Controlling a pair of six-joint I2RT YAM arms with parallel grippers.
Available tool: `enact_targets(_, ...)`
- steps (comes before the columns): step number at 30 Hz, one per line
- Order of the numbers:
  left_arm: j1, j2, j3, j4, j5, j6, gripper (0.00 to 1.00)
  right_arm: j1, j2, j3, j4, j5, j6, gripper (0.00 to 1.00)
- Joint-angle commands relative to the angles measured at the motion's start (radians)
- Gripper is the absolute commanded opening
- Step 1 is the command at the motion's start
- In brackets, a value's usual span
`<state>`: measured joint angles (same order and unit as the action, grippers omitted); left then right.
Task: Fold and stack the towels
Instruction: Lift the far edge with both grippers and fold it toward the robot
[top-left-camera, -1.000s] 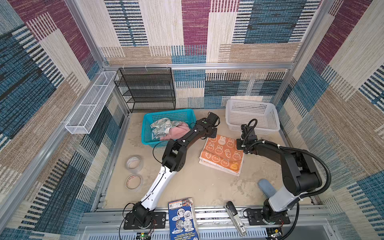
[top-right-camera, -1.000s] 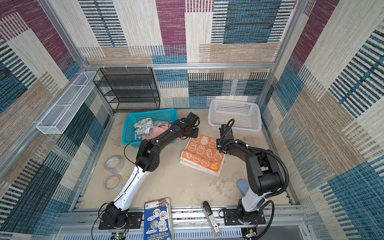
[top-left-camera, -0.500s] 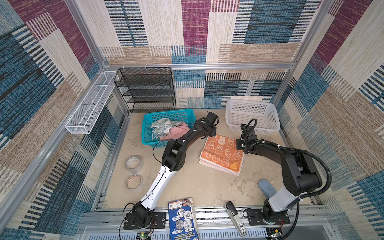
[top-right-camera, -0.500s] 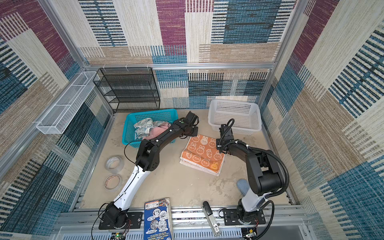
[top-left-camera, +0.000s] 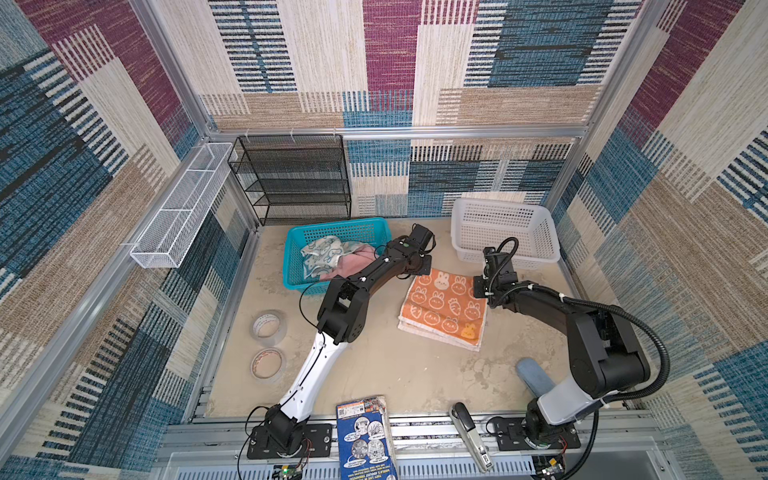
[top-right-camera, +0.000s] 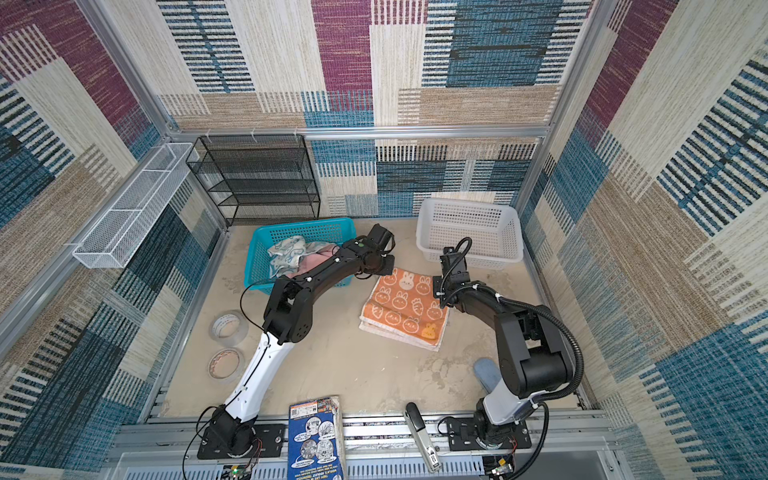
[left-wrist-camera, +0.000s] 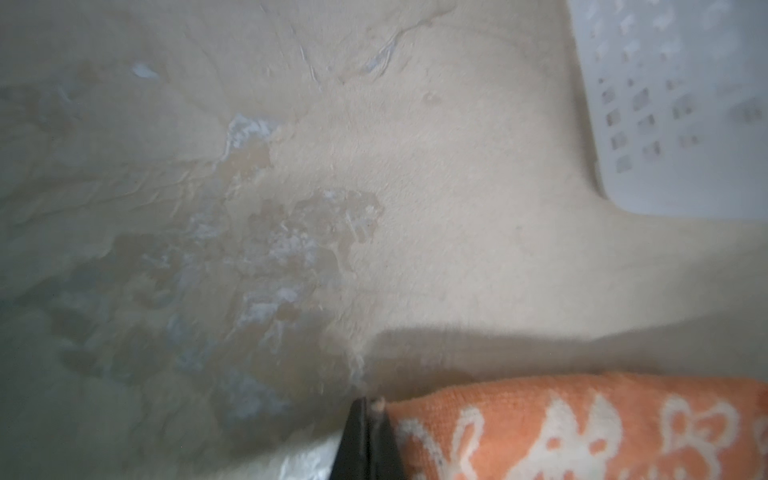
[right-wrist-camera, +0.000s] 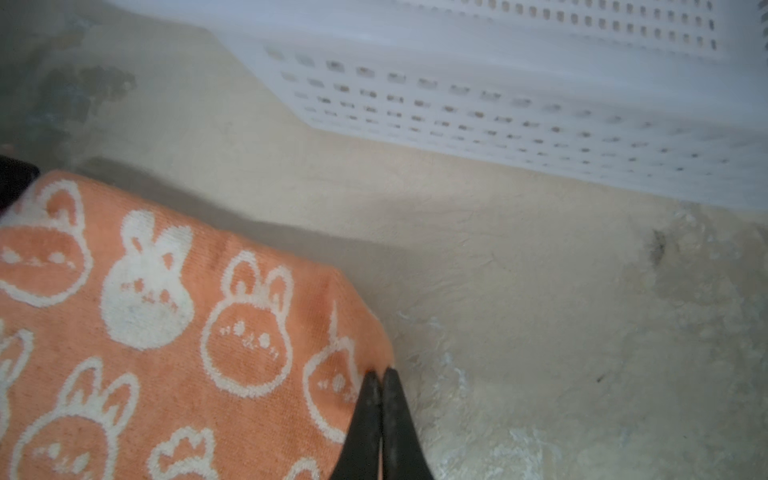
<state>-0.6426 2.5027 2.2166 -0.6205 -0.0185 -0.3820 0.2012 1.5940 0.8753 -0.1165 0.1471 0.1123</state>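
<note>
**Both grippers clenched on the orange towel's far corners**

The orange towel (top-left-camera: 442, 308) is looped terry printed with white rabbit faces and carrots. It lies folded into a layered rectangle on the rough, sandy-looking worktop (top-left-camera: 395, 374), right of centre in both top views. Paler layers peek out along its lower edge.

The left gripper (left-wrist-camera: 369, 402) is pinched on the towel's upper-left corner. In the left wrist view its thin dark fingers meet with a nub of orange cloth at the tips. The right gripper (right-wrist-camera: 380, 374) is closed the same way on the upper-right corner, where the fabric puckers.

The blue towel (top-left-camera: 322, 254) and pink towel (top-left-camera: 353, 266) lie crumpled in the teal lattice basket (top-left-camera: 332, 227), left of centre, partly hidden by the left arm. A white perforated basket (top-left-camera: 505, 210) stands at upper right. Both wrist views are soft and show only the fingertips.
</note>
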Motion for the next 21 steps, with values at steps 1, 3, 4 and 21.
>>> enact_targets(1,0.000,-0.136,-0.138,0.139,-0.006,0.016,0.00,0.000,-0.039,-0.012,0.083,-0.022,0.033,0.00)
enact_targets(3,0.001,-0.211,-0.234,0.199,-0.016,0.011,0.00,-0.001,-0.064,-0.024,0.094,-0.022,0.035,0.00)
enact_targets(4,0.000,-0.254,-0.289,0.234,-0.023,0.008,0.00,0.000,-0.078,-0.031,0.095,-0.021,0.036,0.00)
enact_targets(21,-0.028,-0.883,-0.906,0.461,-0.081,0.012,0.00,0.000,-0.539,-0.164,0.089,-0.208,-0.072,0.00)
